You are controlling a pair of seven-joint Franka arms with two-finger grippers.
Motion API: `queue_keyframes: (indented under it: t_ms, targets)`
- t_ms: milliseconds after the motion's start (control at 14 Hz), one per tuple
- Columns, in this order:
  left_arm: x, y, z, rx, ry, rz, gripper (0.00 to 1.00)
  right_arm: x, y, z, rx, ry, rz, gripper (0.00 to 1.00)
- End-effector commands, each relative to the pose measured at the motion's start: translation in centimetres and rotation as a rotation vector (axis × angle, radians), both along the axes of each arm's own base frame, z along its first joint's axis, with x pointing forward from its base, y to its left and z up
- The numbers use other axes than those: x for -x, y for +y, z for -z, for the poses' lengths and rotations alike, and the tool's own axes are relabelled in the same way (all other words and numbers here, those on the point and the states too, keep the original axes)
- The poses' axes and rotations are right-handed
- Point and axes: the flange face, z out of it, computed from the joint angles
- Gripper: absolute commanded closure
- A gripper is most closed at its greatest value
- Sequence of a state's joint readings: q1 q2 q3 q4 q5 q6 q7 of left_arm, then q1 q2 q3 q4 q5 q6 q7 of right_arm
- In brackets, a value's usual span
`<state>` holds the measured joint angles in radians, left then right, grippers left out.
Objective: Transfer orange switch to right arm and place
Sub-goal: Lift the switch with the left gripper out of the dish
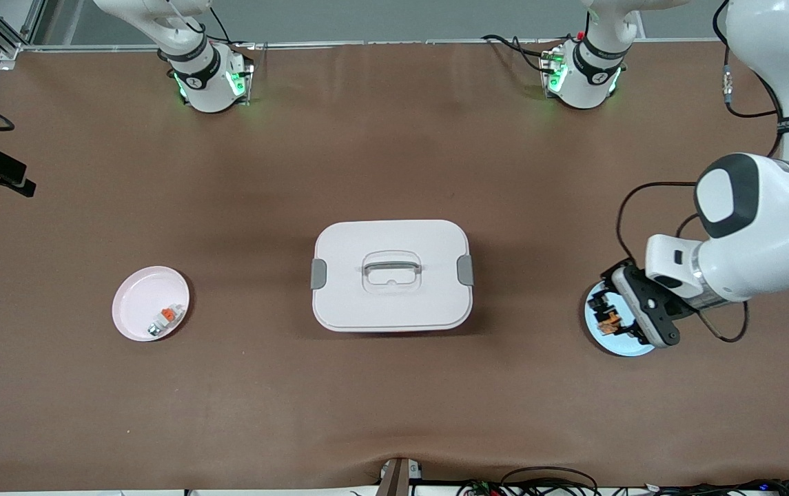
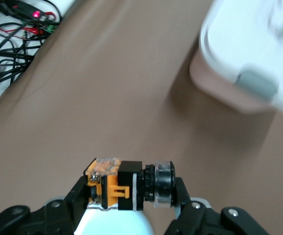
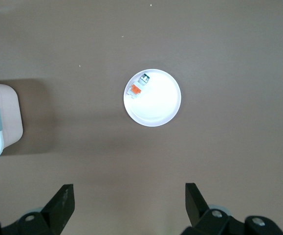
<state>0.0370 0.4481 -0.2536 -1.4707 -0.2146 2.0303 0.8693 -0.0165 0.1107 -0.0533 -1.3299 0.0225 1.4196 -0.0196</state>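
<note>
The orange switch is a tiny black block with orange marks. It lies crosswise between the fingers of my left gripper, which is shut on it over the light blue plate at the left arm's end of the table. In the left wrist view the switch shows its orange clip and round button end, gripped end to end by the left gripper, with the plate well beneath. The switch does not touch the plate. My right gripper hangs open and empty, high above the table near the pink plate.
A white lidded box with grey latches and a handle stands mid-table. The pink plate toward the right arm's end holds a tiny white-and-grey piece with an orange patch. Cables lie along the table's front edge.
</note>
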Motion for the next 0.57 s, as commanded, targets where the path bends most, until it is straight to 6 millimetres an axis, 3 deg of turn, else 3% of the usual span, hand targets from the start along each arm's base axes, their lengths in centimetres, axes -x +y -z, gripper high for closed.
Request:
queue_keyframes:
  t_ms: [0,214,499]
  targets:
    - [1.1,-3.5,-3.2,0.054,0.086,-0.268,1.00,0.3,-1.3,-0.7,-0.006,-0.006,0.013,0.00]
    - [2.3,-7.7,-5.0,0.118,0.212,-0.577,1.00,-0.1,-2.4,0.2,-0.012,-0.001,0.028,0.00]
    - [4.7,-13.5,-6.0,0.153,0.359,-0.830,1.00,0.4,-2.4,-0.3,-0.014,0.006,-0.017,0.00]
